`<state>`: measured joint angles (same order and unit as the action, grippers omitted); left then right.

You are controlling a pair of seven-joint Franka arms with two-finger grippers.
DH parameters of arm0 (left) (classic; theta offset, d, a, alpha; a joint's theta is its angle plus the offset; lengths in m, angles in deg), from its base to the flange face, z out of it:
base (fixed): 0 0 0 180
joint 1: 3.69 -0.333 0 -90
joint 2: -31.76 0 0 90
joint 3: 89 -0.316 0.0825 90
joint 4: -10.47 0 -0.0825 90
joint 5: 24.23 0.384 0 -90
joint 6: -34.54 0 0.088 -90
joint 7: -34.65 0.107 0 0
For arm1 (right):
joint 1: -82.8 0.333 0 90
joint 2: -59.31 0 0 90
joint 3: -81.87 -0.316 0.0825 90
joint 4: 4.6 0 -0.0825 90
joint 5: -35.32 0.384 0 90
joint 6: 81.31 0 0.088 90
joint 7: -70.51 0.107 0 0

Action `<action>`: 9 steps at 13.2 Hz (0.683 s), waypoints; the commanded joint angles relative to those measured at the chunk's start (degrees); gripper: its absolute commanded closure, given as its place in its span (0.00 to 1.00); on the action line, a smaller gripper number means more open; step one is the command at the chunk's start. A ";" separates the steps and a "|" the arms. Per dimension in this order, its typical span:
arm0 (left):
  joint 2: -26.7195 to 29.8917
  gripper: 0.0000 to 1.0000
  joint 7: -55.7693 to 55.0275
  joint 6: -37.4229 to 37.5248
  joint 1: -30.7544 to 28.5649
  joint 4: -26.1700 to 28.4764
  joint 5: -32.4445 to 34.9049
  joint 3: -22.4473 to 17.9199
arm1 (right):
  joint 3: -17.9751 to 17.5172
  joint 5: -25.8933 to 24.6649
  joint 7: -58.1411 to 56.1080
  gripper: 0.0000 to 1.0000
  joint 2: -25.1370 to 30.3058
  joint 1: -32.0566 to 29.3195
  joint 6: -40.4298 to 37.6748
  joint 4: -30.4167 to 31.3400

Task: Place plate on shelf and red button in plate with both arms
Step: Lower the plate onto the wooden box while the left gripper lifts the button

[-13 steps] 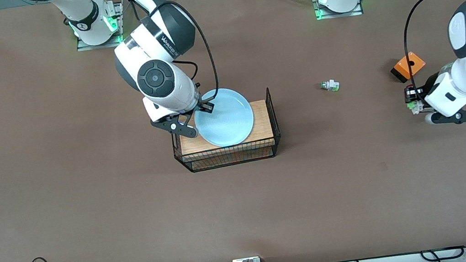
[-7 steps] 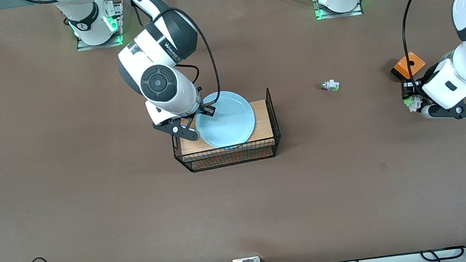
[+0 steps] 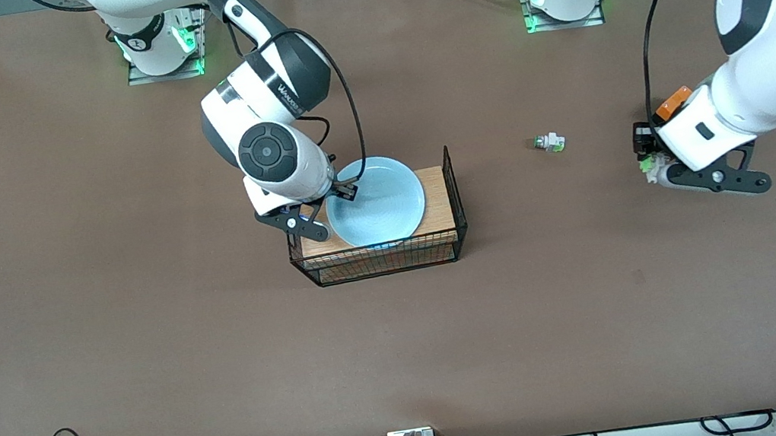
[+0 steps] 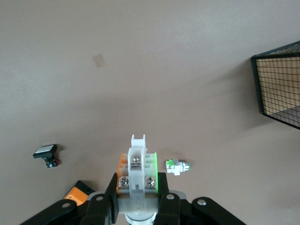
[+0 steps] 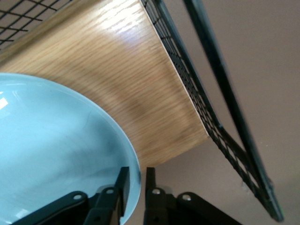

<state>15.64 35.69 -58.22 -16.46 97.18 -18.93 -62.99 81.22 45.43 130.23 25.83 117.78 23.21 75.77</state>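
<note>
The light blue plate (image 3: 382,203) lies on the wooden board in a wire basket. My right gripper (image 3: 336,196) is letting go of the plate's rim at the end toward the right arm, one finger inside the rim and one outside. The right wrist view shows the fingers apart at the rim (image 5: 56,140). My left gripper (image 3: 648,156) is up over the table toward the left arm's end, shut on the red button (image 3: 648,166). In the left wrist view the gripper (image 4: 137,182) clamps the button's white body (image 4: 137,161), which has green and orange sides. Its cap is hidden.
The wire basket (image 3: 457,188) holds a wooden board (image 3: 437,195). A white switch with no red cap (image 3: 548,142) lies between the basket and the left gripper. An orange block (image 3: 672,102) and a black switch with a white cap (image 4: 45,154) lie under the left arm.
My left gripper has carried the button up and toward the basket. My right gripper has lowered the plate onto the board.
</note>
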 commanded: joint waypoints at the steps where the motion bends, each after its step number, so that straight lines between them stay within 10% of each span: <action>1: 0.30 1.00 -3.65 1.62 -0.23 -0.67 0.23 3.50 | -0.05 0.26 -0.40 0.63 0.43 -0.27 0.43 -0.03; 9: -1.45 1.00 -23.25 3.73 2.39 -0.67 -0.81 13.70 | 0.39 7.38 0.31 0.39 0.78 -0.70 4.64 -4.95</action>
<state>15.41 16.14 -55.42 -15.58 97.31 -19.09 -50.74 81.48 50.84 130.35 26.02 117.56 28.06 72.52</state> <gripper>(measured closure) 0.661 0.445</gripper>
